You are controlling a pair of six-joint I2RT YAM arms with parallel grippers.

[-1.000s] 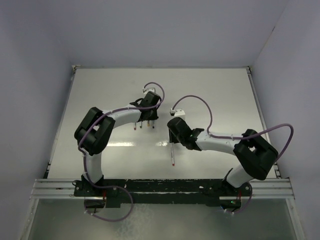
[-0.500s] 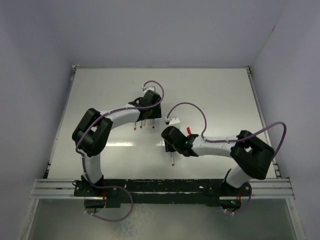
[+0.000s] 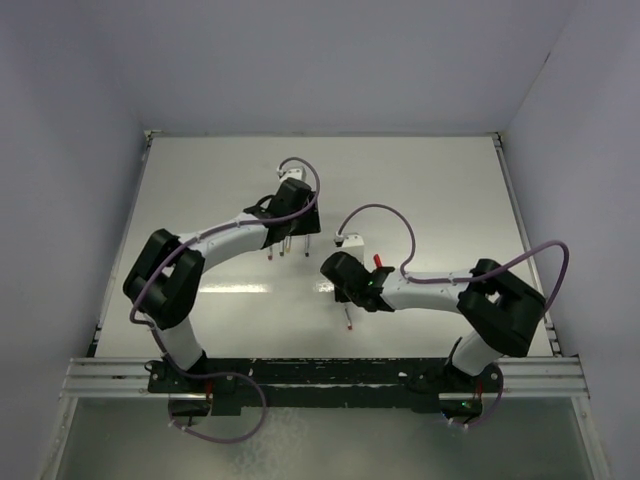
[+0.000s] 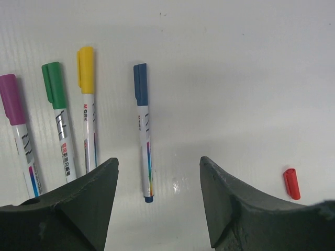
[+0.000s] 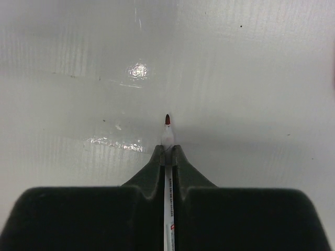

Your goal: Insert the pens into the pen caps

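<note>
Since four of the five pens already wear their caps, the purple pen (image 4: 20,136), green pen (image 4: 61,133), yellow pen (image 4: 89,123) and blue pen (image 4: 145,136) lie side by side on the table (image 4: 235,78), caps pointing away from the left gripper (image 4: 158,168). The blue one's bare end sits just ahead of the gap between the fingertips, and the green and yellow run under the finger on that side. That gripper hangs above the table with its fingers spread wide and nothing between them. I judge this a ready stance for the one loose piece, the red cap (image 4: 291,183), which lies on its side just outboard of the other finger and apart from it. The right gripper (image 5: 167,152) is pressed closed on the red pen (image 5: 167,134). The barrel runs lengthwise down the seam between the two fingers, so that only the white neck and the small red nib stick out past the fingertips, aimed forward over bare table. Gripping so near the nib leaves little free length to wobble, which probably suits pushing it into a tiny opening. In the overhead view the cap rests close beside the right wrist, to the right of the fingers and a little ahead of them. So the nib is not yet lined up with it, and the cap likely has to be lifted or steadied first.
</note>
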